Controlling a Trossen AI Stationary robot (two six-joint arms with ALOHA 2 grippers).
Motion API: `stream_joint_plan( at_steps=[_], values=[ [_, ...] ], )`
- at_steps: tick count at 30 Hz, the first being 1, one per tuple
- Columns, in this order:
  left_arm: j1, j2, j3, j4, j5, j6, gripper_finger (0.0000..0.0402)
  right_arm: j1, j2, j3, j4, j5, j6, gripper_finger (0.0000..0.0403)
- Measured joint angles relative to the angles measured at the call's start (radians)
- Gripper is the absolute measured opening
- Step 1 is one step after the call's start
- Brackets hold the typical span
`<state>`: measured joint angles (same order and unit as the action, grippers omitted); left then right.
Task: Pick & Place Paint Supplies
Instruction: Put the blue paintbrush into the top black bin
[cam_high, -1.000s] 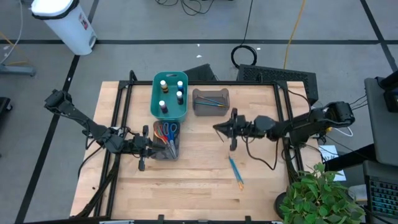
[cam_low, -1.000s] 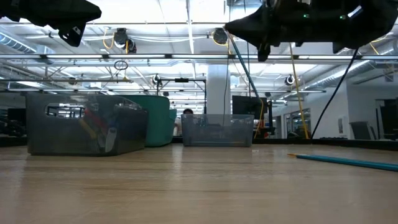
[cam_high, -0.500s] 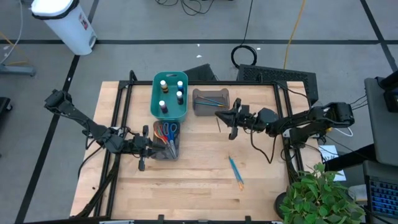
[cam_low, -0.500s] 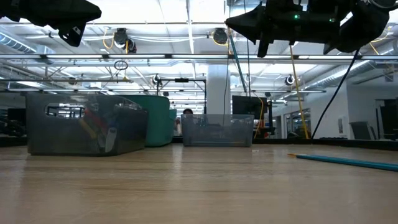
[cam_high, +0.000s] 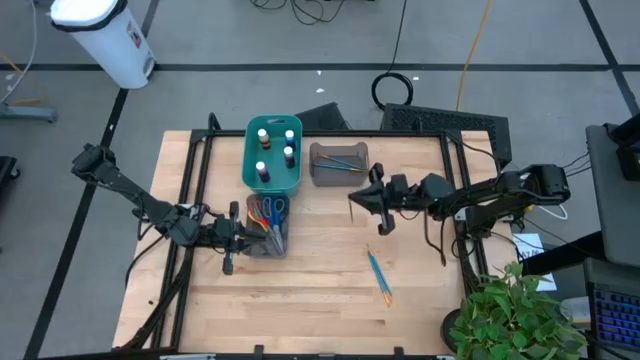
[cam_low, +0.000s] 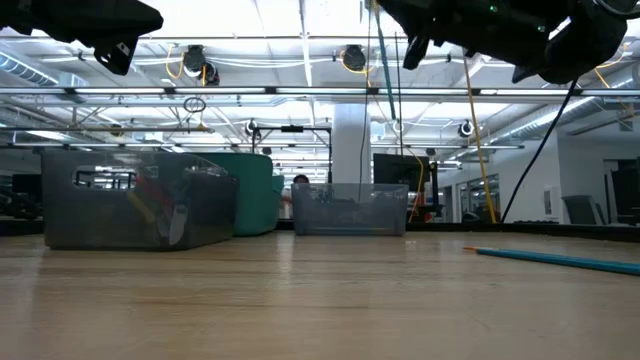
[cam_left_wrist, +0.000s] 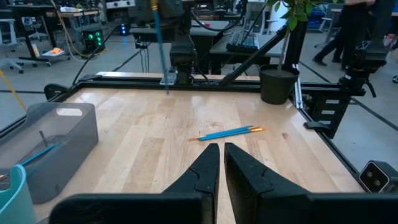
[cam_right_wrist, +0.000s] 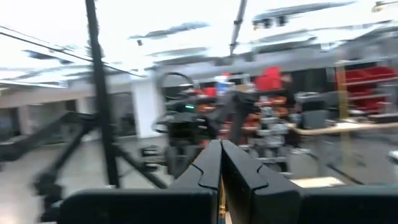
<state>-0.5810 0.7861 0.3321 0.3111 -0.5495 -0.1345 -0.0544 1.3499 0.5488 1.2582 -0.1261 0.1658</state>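
Right gripper (cam_high: 372, 200) jaws pinch a dangling thin blue brush (cam_left_wrist: 160, 43); swinging, it may miss the grey plastic bin (cam_high: 338, 176). Left gripper (cam_left_wrist: 221, 149) jaws sit closed, empty.

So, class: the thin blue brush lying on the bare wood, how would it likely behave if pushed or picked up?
The blue brush is long and thin, so it probably weighs little and could roll if nudged sideways. It lies flat on the table, so pinching it may be fiddly. Its orange-tipped neighbour lies close enough to get knocked.
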Motion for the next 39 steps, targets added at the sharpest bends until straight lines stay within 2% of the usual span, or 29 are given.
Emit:
stream_joint_plan(
  at_steps=[11, 29, 36, 39],
  values=[
    [0.000, 0.000, 0.000, 0.000, 0.000, 0.000, 0.0033, -0.004, 0.000, 0.000, 0.044, -0.246, 0.062, 0.0000],
    [0.000, 0.000, 0.000, 0.005, 0.000, 0.000, 0.0033, -0.004, 0.000, 0.000, 0.043, -0.237, 0.058, 0.0000],
    [0.000, -0.002, 0.000, 0.133, 0.004, 0.043, 0.0033, -0.004, 0.000, 0.000, 0.041, -0.236, 0.058, 0.0000],
    [0.009, -0.005, 0.000, 0.136, -0.002, 0.070, 0.0033, -0.004, 0.000, 0.000, 0.036, -0.235, 0.058, 0.0000]
  ],
)
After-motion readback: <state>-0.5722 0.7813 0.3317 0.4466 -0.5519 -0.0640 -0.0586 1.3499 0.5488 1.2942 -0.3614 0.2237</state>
